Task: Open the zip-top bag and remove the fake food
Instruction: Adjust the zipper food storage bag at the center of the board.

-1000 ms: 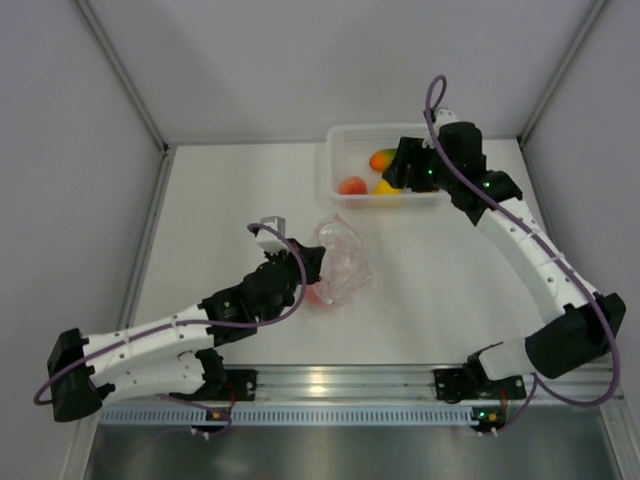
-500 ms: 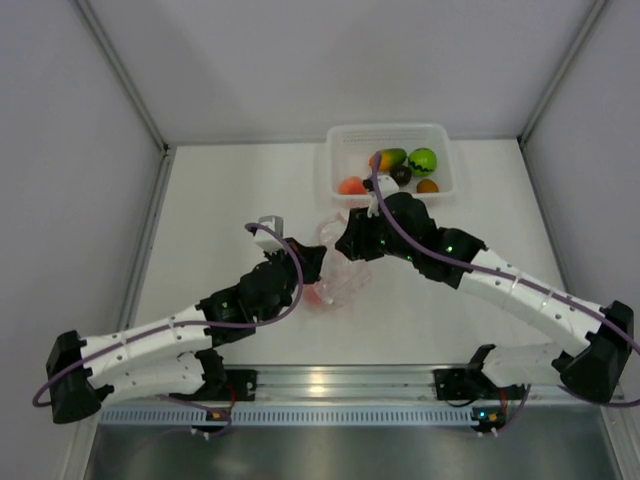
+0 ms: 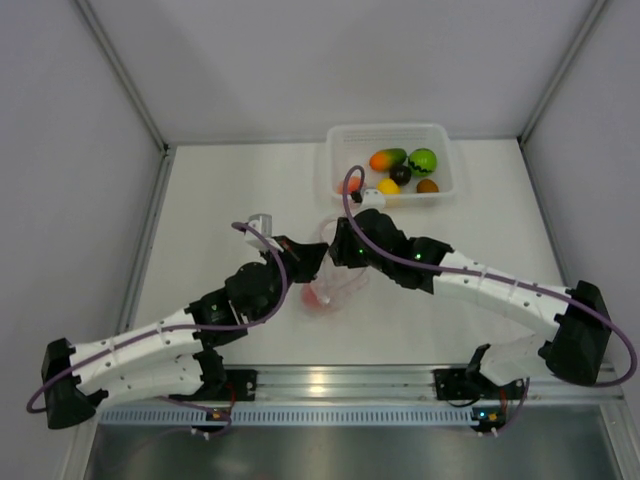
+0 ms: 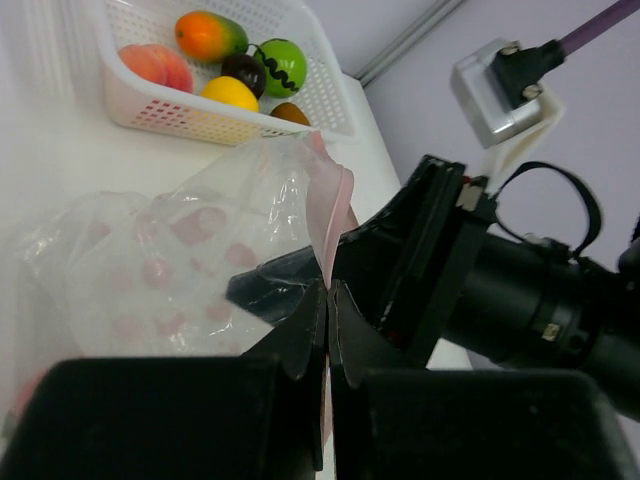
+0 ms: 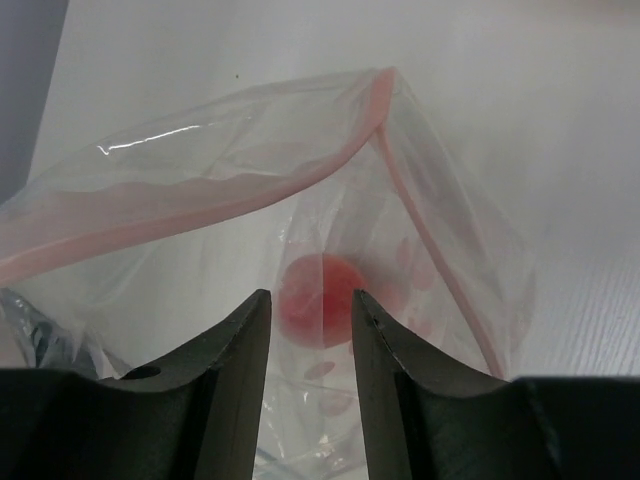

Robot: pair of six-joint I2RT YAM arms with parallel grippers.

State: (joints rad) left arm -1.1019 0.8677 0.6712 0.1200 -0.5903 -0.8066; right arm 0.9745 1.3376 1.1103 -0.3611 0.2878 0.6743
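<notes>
Three views: one fixed overhead, two riding on the wrists.
Top view: high behind the arm bases, looking down and forward over the whole table, from far off. Left wrist view: low and close, looking past its own fingers across the bag to the basket. Right wrist view: very close, looking between its own fingers into the bag's mouth. All three share the bag; the top and left wrist views also share the basket.
</notes>
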